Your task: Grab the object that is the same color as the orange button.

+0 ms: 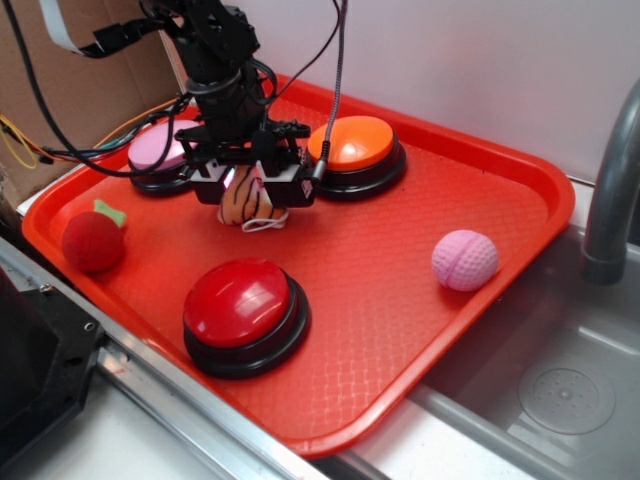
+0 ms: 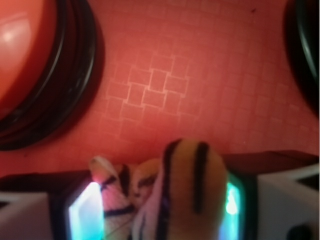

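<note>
Small orange-and-cream striped plush tiger (image 2: 175, 195) sits squeezed between my black gripper (image 1: 250, 190) fingers (image 2: 75, 210), on the red plastic tray (image 1: 420, 260), beside the round orange push-button (image 1: 352, 150).

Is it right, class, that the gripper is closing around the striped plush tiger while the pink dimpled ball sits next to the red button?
Not quite. The gripper does bracket the tiger, but the exterior view shows the pink ball well apart from the red button, near the tray's right side.

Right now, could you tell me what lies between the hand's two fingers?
The plush tiger sits between the fingers, filling the gap in the wrist view.
</note>
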